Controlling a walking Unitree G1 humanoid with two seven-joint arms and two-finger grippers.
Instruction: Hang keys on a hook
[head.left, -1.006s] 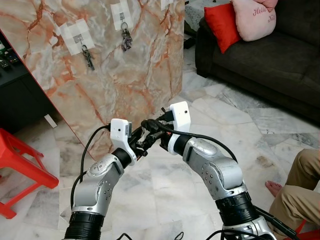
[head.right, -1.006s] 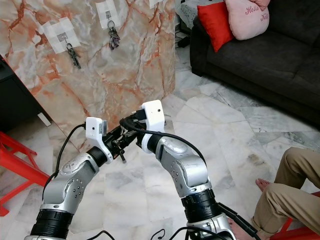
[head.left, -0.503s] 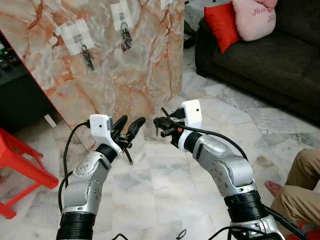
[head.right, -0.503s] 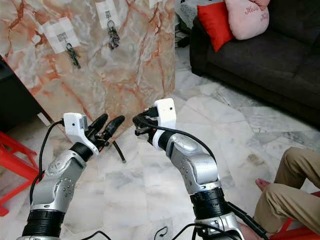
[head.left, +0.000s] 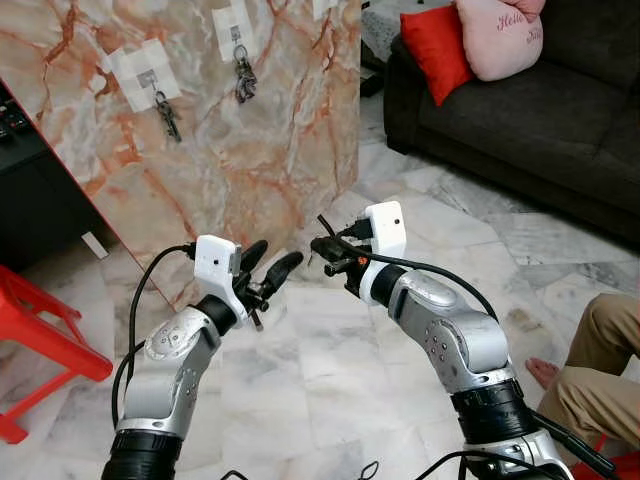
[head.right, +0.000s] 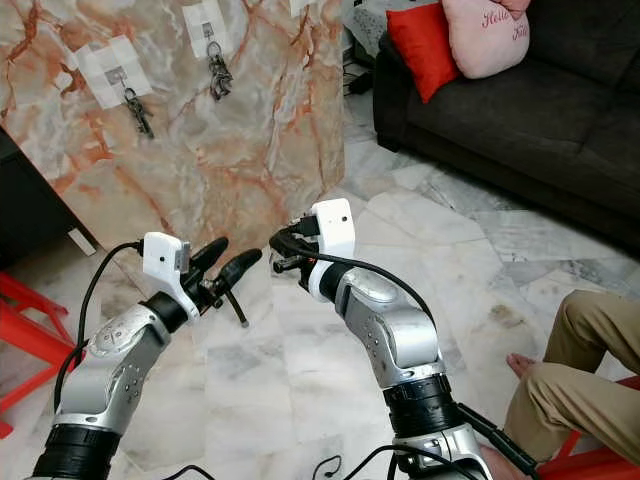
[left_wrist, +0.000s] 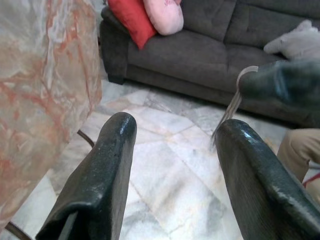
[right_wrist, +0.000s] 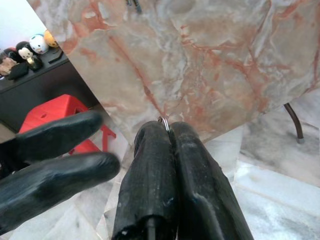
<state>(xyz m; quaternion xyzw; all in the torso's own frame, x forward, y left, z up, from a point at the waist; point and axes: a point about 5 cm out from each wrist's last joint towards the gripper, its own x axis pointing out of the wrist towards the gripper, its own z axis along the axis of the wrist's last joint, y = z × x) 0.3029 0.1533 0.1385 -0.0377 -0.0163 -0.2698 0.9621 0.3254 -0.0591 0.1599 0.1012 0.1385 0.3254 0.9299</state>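
Observation:
A marble board (head.left: 250, 150) stands ahead with white patches carrying hooks. One hook (head.left: 150, 75) holds dark keys (head.left: 166, 113), a second hook (head.left: 236, 28) holds another bunch (head.left: 243, 78), and a third patch (head.left: 322, 5) sits at the top edge. My right gripper (head.left: 318, 248) is shut on a key ring (right_wrist: 163, 120), and a silver key (left_wrist: 227, 112) hangs from it. My left gripper (head.left: 280, 252) is open just to the left of it, facing it across a small gap. Both are held low in front of the board's lower right corner.
A dark grey sofa (head.left: 540, 110) with a red cushion (head.left: 440, 45) and a pink cushion (head.left: 500, 35) stands to the right. A person's leg (head.left: 600, 350) is at the lower right. A red stool (head.left: 40, 330) and a black cabinet (head.left: 30, 190) are on the left.
One second ago both grippers met at the keys. The left gripper opened and drew back left, leaving the keys in the right gripper, and has since moved slightly back towards it.

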